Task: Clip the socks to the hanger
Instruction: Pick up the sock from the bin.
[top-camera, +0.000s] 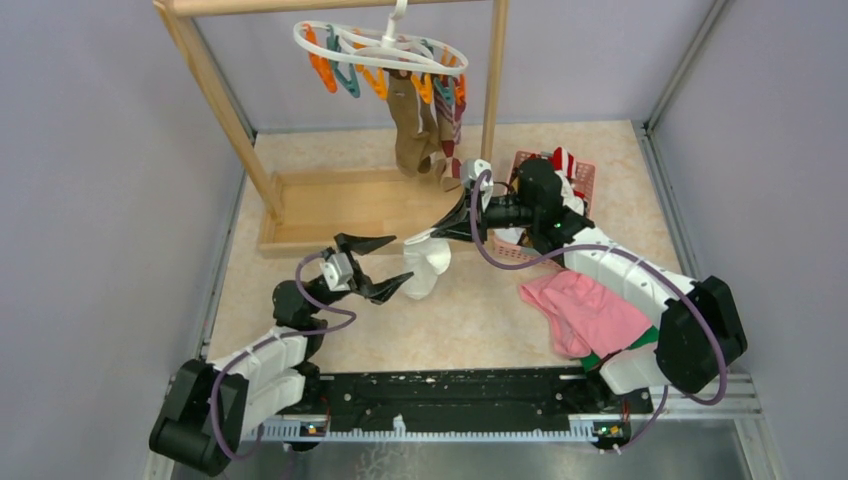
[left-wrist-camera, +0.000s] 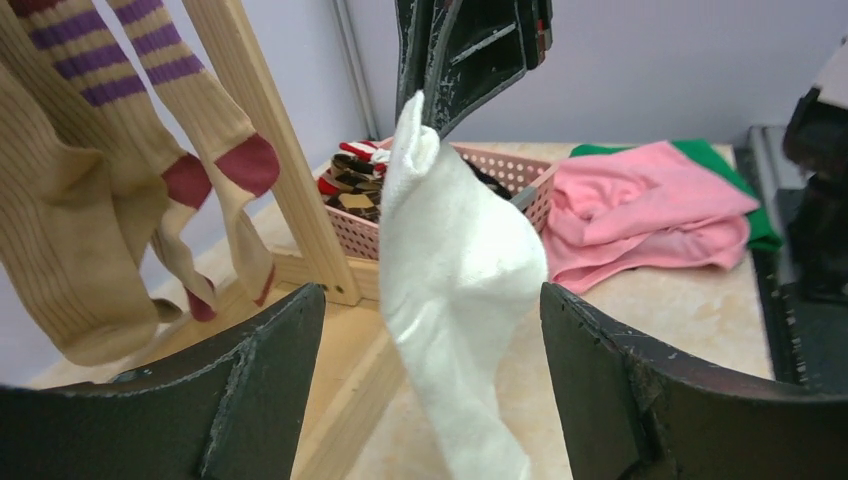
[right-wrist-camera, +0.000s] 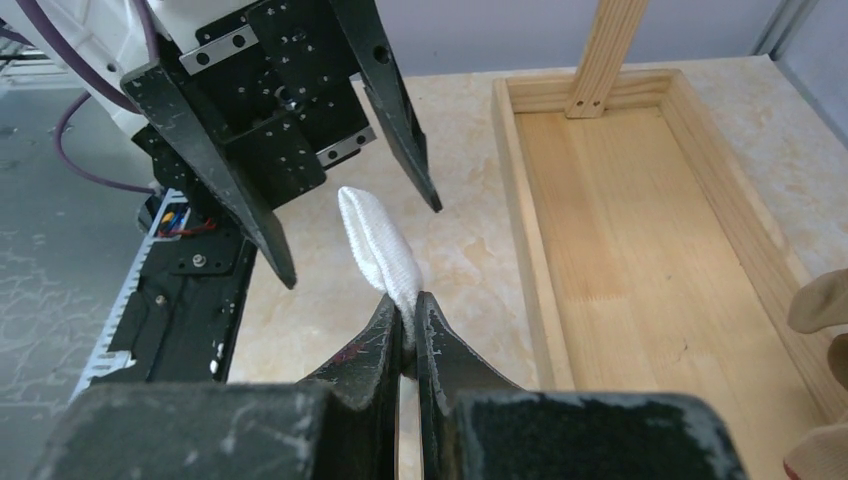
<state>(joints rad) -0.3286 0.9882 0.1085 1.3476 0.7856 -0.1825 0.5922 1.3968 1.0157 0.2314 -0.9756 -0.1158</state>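
Note:
The white hanger with orange and teal clips hangs from the wooden rack. Tan and maroon-striped socks dangle from its clips; the left wrist view shows these socks at the left. My right gripper is shut on the top edge of a white sock, which hangs free above the table. My left gripper is open, with its fingers either side of the white sock and not touching it. From above, the left gripper sits beside the white sock.
A pink basket holding more socks stands behind the right arm. A pink cloth over a green one lies at the right front. The rack's wooden base tray and posts stand close behind the grippers.

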